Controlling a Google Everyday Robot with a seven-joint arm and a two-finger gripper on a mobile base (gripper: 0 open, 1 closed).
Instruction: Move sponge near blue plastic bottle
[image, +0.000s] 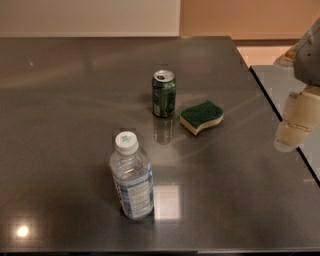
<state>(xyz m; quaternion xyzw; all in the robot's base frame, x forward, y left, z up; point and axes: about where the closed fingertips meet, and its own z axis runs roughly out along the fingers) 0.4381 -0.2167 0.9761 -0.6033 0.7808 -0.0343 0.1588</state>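
The sponge (201, 116), dark green on top with pale yellow foam below, lies flat on the dark table (65, 125), just right of a green can. The blue plastic bottle (132, 177), clear with a white cap and blue-and-white label, stands upright nearer the front, down and left of the sponge. My gripper (294, 127) hangs at the right edge of the view, above the table's right edge, well right of the sponge and holding nothing.
An opened green drink can (164, 93) stands upright just left of the sponge. The table's right edge (280, 112) runs diagonally under the gripper, with a second grey surface (277, 82) beyond it.
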